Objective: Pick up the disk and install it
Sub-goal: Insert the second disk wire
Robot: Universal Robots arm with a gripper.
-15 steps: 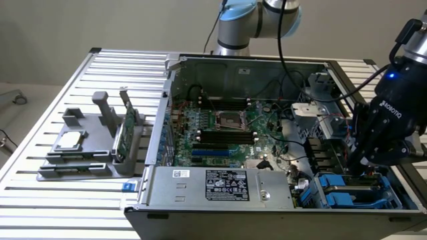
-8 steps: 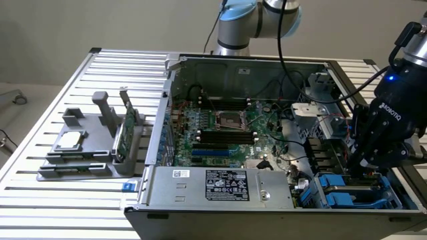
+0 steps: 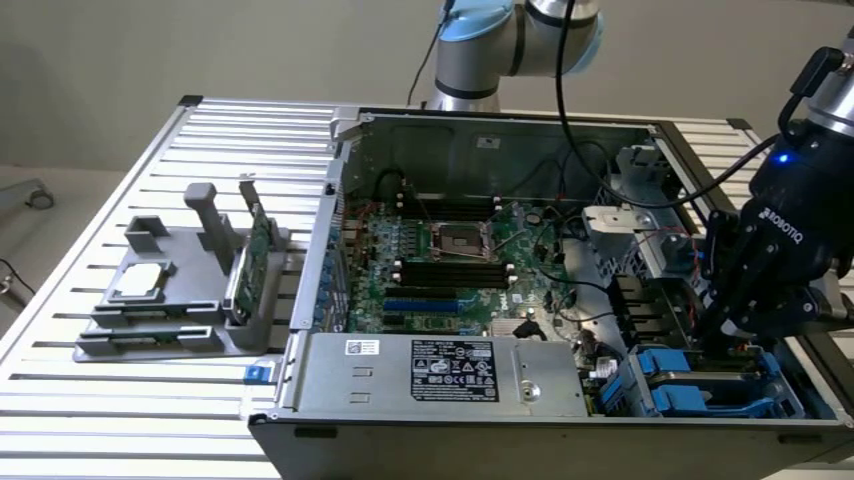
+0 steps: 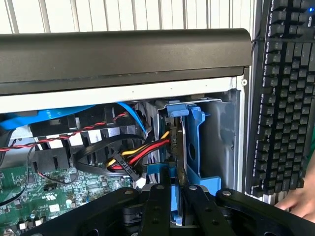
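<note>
"ROBOTIQ" reads on the end effector (image 3: 738, 335), lower right of frame, clamped on the blue-framed disk (image 4: 178, 147), mostly hidden in the computer case (image 3: 534, 425).

blue-framed disk (image 4: 180, 147) upright in case bay

Exterior view is being taken from above, well back, facing down into the open computer case (image 3: 534, 260) on the slatted table (image 3: 120, 400). Wrist view is being taken close, looking past the gripper (image 4: 176, 196) into the blue drive bay (image 4: 194, 142); this bay (image 3: 701, 385) is being shared by both.
</note>
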